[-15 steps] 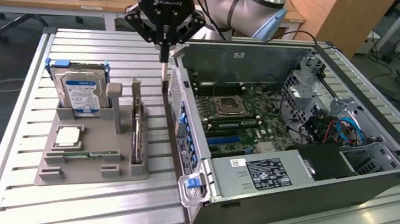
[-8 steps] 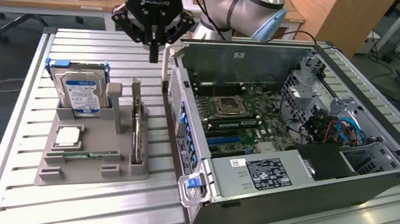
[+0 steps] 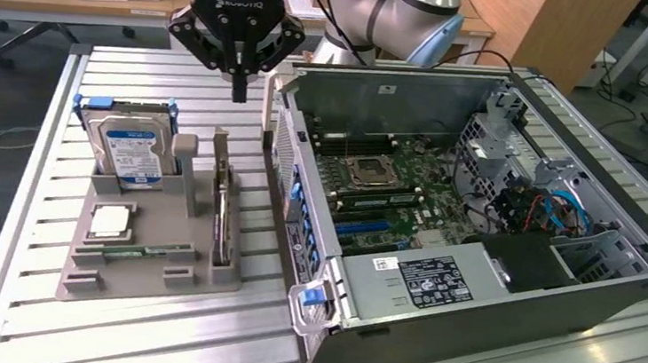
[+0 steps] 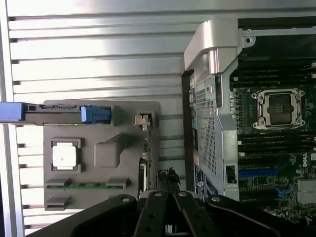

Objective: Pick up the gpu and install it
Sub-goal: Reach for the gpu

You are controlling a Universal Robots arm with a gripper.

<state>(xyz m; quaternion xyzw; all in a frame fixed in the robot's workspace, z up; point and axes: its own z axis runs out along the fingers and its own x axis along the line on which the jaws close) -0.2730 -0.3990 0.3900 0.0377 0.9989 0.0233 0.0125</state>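
Observation:
The gpu [image 3: 221,203] stands thin edge-on in a slot along the side of the grey holder [image 3: 144,258] nearest the case, with its silver bracket at the far end. In the wrist view the gpu [image 4: 143,158] is a thin strip along the holder's [image 4: 101,148] edge. My gripper [image 3: 239,91] hangs shut and holds nothing. It is above the table, high over the card's middle and close to the case corner. Its shut fingertips [image 4: 168,180] hang well above the card. The open computer case [image 3: 465,324] lies on the exterior view's right, motherboard [image 3: 383,187] exposed.
The holder also carries a silver hard drive with a blue-white label [image 3: 133,150], a square processor chip [image 3: 112,219] and a green memory stick [image 3: 133,250]. The case's perforated wall [image 4: 207,128] rises close beside the holder. Desks and cables lie beyond the ribbed metal table [image 3: 106,339].

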